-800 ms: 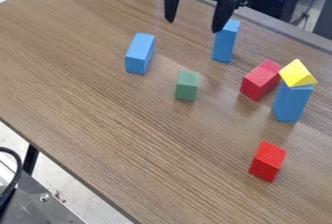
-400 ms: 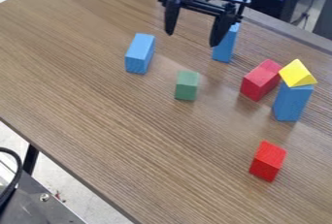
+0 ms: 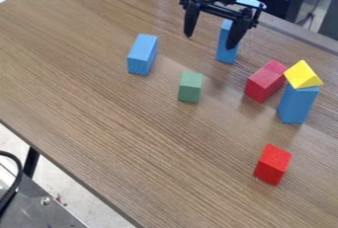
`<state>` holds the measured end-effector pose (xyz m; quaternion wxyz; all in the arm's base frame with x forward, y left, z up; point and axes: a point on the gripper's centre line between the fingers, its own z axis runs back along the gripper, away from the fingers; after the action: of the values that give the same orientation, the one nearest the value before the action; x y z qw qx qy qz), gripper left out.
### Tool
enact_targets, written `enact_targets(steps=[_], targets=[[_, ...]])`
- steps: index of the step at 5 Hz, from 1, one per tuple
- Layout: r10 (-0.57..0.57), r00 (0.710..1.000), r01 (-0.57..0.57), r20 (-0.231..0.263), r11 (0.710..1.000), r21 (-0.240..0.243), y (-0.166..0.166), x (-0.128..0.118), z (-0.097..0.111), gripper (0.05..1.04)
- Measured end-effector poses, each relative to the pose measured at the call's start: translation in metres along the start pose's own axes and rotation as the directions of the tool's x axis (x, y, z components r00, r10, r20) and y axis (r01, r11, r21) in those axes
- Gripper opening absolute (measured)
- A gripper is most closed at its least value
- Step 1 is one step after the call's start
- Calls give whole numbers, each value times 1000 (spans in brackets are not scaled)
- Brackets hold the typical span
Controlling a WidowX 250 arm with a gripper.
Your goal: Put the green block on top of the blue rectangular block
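Empty gripper [image 3: 209, 40], spread wide, one o'clock, one green block [image 3: 190, 88], three rectangular blue blocks [image 3: 141, 57], two red blocks [image 3: 271, 165], one yellow wedge [image 3: 302, 75]

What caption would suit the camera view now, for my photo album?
Open black gripper above a wooden table, with the green block not yet stacked on a blue one.

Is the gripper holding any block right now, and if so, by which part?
Nothing is held: the gripper is open above the table, and the green block stands apart from it.
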<state>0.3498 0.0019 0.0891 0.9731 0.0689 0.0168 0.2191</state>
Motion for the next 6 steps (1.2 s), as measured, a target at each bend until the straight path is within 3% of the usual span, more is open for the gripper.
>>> enact_targets(steps=[2,4,6], targets=[[79,989,-84,-123,996,-34,18,-6,-14,999],[69,980,-71,-186,997,-4,24,-18,-33,999],[37,976,-37,-213,999,4,22,-33,-47,999]])
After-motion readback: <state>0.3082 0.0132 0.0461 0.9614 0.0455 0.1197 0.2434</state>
